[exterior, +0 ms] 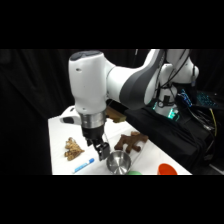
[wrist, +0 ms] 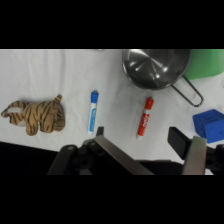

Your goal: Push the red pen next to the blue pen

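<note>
Jaws spread wide, the gripper (wrist: 145, 145) hovers over the white desk (wrist: 65, 70), straddling the red pen (wrist: 145, 117). The blue pen (wrist: 93, 111) lies parallel, near but apart; a metal bowl (wrist: 155, 67) sits beyond. Next, seemingly, a sideways push toward blue.

Red pen (wrist: 145, 116) beside blue pen (wrist: 93, 111), apart.

You get a brightly lit white table (exterior: 57, 145) against a dark backdrop in the side view, everything softly blurred. Your wrist view shows glare inside the metal bowl (wrist: 154, 67) and blurred, unfocused fingers (wrist: 196, 154).
</note>
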You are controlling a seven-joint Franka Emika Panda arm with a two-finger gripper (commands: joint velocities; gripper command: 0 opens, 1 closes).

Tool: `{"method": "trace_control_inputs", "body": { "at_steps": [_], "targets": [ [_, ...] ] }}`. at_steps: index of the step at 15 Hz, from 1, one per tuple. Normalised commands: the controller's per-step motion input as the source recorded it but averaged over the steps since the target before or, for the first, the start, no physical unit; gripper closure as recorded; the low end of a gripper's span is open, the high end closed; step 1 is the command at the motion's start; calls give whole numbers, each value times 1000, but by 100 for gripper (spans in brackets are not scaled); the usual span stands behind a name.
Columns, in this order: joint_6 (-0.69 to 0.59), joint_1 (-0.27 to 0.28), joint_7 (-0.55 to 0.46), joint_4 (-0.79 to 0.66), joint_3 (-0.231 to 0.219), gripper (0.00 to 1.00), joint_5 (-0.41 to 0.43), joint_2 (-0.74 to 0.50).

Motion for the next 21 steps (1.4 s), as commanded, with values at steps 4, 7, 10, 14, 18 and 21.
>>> {"method": "trace_control_inputs", "body": {
  "at_steps": [4, 7, 10, 14, 18, 21],
  "targets": [
    [-328, 205, 174, 838, -32, 0, -147, 505],
    [-334, 182, 147, 830, -47, 0, -131, 516],
    [-283, 107, 93, 731, -36, 0, -72, 495],
    [-189, 54, 61, 593, -25, 0, -10, 442],
    [-160, 46, 46, 496, -14, 0, 37, 362],
    [-167, 52, 51, 448, -10, 0, 62, 297]
  ]
}}
